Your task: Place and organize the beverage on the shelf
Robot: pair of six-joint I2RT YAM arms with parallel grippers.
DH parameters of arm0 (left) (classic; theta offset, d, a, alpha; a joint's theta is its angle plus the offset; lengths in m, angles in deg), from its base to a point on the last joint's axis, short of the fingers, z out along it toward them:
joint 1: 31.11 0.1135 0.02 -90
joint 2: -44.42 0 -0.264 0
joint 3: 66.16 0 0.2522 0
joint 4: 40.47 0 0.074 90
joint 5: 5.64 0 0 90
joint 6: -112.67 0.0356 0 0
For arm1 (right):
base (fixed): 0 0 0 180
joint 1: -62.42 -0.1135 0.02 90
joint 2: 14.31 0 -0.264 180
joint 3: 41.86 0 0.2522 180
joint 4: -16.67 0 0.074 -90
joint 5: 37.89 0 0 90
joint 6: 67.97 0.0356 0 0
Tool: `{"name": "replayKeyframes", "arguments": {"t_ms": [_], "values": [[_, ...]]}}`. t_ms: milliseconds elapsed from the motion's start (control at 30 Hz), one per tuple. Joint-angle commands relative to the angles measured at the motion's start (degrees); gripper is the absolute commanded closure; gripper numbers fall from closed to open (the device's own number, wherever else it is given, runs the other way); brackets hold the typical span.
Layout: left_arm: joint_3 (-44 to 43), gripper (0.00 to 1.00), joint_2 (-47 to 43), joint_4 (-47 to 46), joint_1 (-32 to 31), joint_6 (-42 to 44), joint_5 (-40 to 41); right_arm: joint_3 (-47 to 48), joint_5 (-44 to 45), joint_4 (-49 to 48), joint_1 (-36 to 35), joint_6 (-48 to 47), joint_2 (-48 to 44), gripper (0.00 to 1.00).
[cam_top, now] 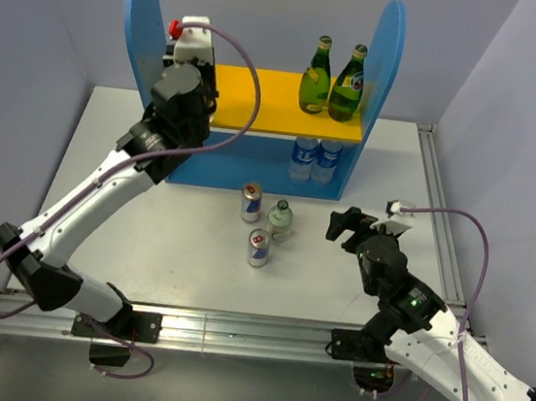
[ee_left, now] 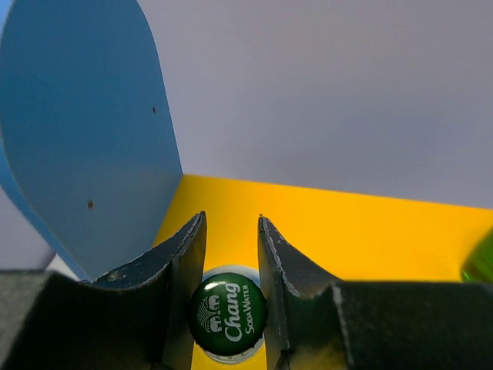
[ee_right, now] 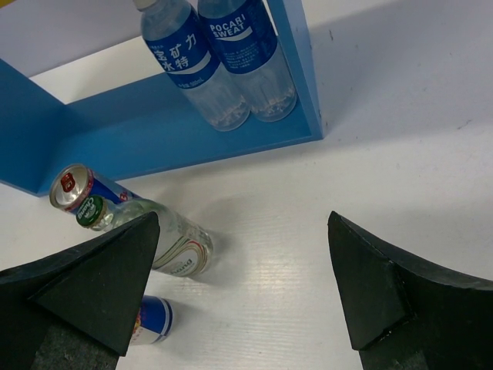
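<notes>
Shelf (cam_top: 389,49), blue, two-level, with round-topped side panels, is set at the far side of the white table (cam_top: 174,248). Yellow-orange upper board (cam_top: 271,98): two green glass bottles (cam_top: 315,81) are stood upright side by side at its right end, against the right panel. Lower level (cam_top: 242,173): two clear bottles with blue Pocari Sweat labels (cam_top: 314,157) are stood upright and touching at its right end, beneath the green pair. Left tool (ee_left: 231,231) is positioned over the left end of the upper board, just beside the left panel, and is closed on a bottle with a green Chang soda water cap (ee_left: 228,316); the cap is seen between the two fingers, while the bottle's body is hidden from every view. Right tool (ee_right: 243,231) is held wide open above the table, right of the loose drinks and in front of the shelf, with nothing between its fingers. Loose drinks on the table: two slim silver-blue-red cans, one farther (cam_top: 251,201) and one nearer (cam_top: 258,247), both upright, and one clear green-capped bottle (cam_top: 280,219) upright just beside them.
</notes>
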Motion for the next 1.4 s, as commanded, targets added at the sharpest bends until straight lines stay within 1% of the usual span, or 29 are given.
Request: {"name": "replayKeyframes", "arguments": {"t_ms": [0,167,200,267,300,400,500,600,700,733,800,833,933,1000,1100,1200,1267,1300,1333,1367], "values": [[-9.6,1.00,2.9,-3.9,4.4,2.8,-4.4,-0.4,0.2,-1.5,-0.4,0.6,-0.8,0.04],[-16.6,1.00,8.3,1.4,10.3,0.1,-9.2,-0.6,0.1,-1.5,-0.3,0.3,-1.3,0.04],[-17.1,1.00,9.6,1.5,12.3,-0.5,-9.9,-0.6,0.1,-1.5,-0.4,0.3,-1.3,0.03],[-18.2,1.00,10.8,2.6,13.9,-1.2,-11.5,-0.4,0.1,-1.3,-0.3,0.5,-0.9,0.04],[-18.6,1.00,11.8,3.2,15.3,-4.4,-12.0,-0.4,0.1,-1.4,-0.4,0.5,-0.9,0.04],[-18.6,1.00,12.9,3.8,17.5,-6.1,-13.4,-0.4,0.1,-1.3,-0.3,0.6,-0.6,0.04],[-16.6,1.00,12.7,2.9,18.7,-7.1,-14.2,-0.4,-0.1,-1.5,-0.3,0.4,-0.8,0.04],[-16.1,0.97,13.0,2.8,19.5,-8.0,-13.5,-0.4,-0.1,-1.4,-0.3,0.5,-0.6,0.04],[-15.9,0.85,13.3,2.9,19.8,-8.2,-12.9,-0.4,-0.2,-1.4,-0.3,0.5,-0.5,0.04],[-15.8,0.71,13.5,2.8,19.8,-8.2,-12.8,-0.4,-0.1,-1.4,-0.3,0.6,-0.6,0.04],[-15.2,0.54,13.2,2.4,19.8,-8.3,-12.4,-0.4,-0.1,-1.5,-0.4,0.5,-0.6,0.04],[-14.8,0.39,13.1,1.8,19.8,-8.3,-12.3,-0.4,-0.1,-1.3,-0.4,0.5,-0.6,0.04],[-14.6,0.23,12.7,1.5,19.8,-8.2,-11.6,-0.4,-0.1,-1.2,-0.3,0.6,-0.6,0.04],[-15.2,0.19,12.8,2.4,19.8,-8.4,-11.3,-0.4,-0.1,-1.3,-0.3,0.6,-0.6,0.04],[-16.9,0.09,12.8,4.5,19.8,-9.0,-11.1,-0.4,0.0,-1.3,-0.3,0.6,-0.6,0.04],[-17.8,0.07,11.5,6.5,19.5,-10.4,-10.6,-0.4,0.5,-1.3,-0.3,0.9,-0.5,0.04],[-15.1,0.08,8.4,5.3,18.4,-9.8,-9.2,-0.4,1.5,-0.9,-0.3,1.3,-0.5,0.04],[-13.2,0.08,7.0,2.0,17.6,-7.8,-8.0,-0.4,1.9,-0.7,-0.3,1.4,-0.6,0.04],[-8.7,0.07,5.4,0.1,16.8,-6.5,-8.4,-0.3,2.1,-0.4,-0.3,1.5,-0.6,0.04],[-6.2,0.08,1.9,-1.9,15.8,-4.8,-8.7,-0.3,2.4,-0.3,-0.3,1.6,-0.6,0.04]]}}
